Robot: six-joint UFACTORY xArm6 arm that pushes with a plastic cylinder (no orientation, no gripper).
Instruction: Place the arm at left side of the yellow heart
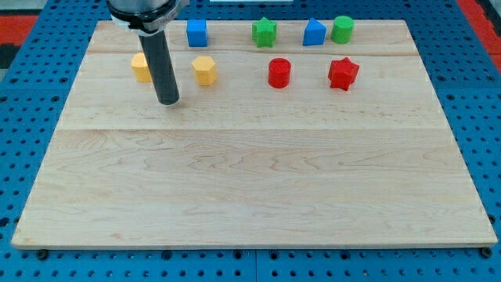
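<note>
Two yellow blocks lie near the board's top left. One yellow block, rounded and possibly the heart, is partly hidden behind my rod. The other is a yellow hexagon. My tip rests on the board between the two, a little below them. It is to the lower right of the left yellow block and to the lower left of the hexagon, touching neither.
Along the view's top stand a blue cube, a green star, a blue block and a green cylinder. Below them are a red cylinder and a red star. The wooden board lies on blue pegboard.
</note>
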